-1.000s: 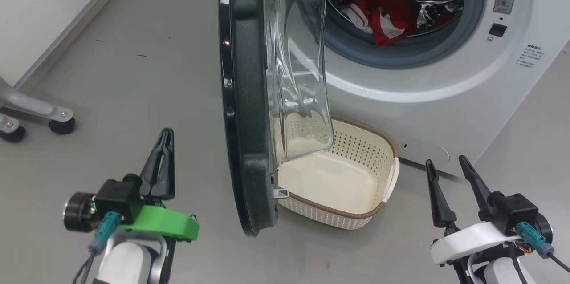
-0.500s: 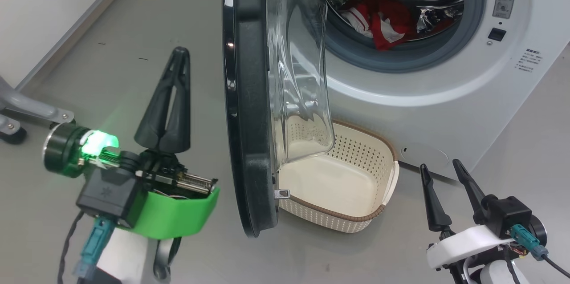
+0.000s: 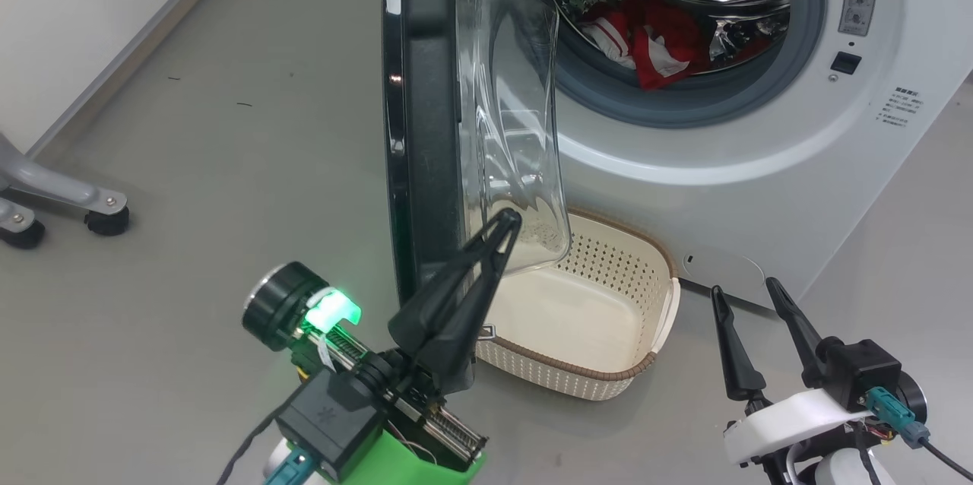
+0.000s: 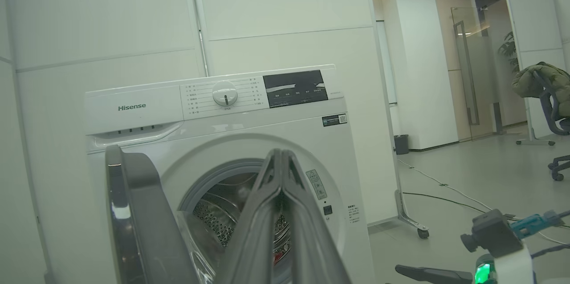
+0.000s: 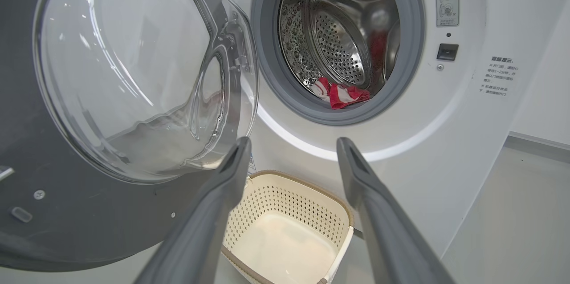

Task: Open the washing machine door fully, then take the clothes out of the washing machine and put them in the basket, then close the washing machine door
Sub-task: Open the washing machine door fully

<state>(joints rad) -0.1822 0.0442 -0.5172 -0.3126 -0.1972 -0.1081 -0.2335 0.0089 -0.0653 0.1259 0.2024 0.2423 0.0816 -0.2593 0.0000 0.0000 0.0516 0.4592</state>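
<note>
The washing machine door (image 3: 426, 128) stands half open. Red clothes (image 3: 654, 40) lie at the front inside the washing machine (image 3: 760, 166). The basket (image 3: 608, 382) sits on the floor under the door. The left gripper (image 3: 508, 220), fingers pressed together, is by the door's glass. The right gripper (image 3: 743, 287), near right, is spread wide.

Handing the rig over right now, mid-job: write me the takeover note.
Left gripper: jaws shut, empty, tips at the lower glass of the washing machine door; contact unclear.
Right gripper: jaws open, empty, beside the basket.
Done: door partly open, not fully.
Clothes lie in the washing machine drum; basket empty on the floor below the door.
Left to do: swing door fully open, move clothes to basket, close door.
</note>
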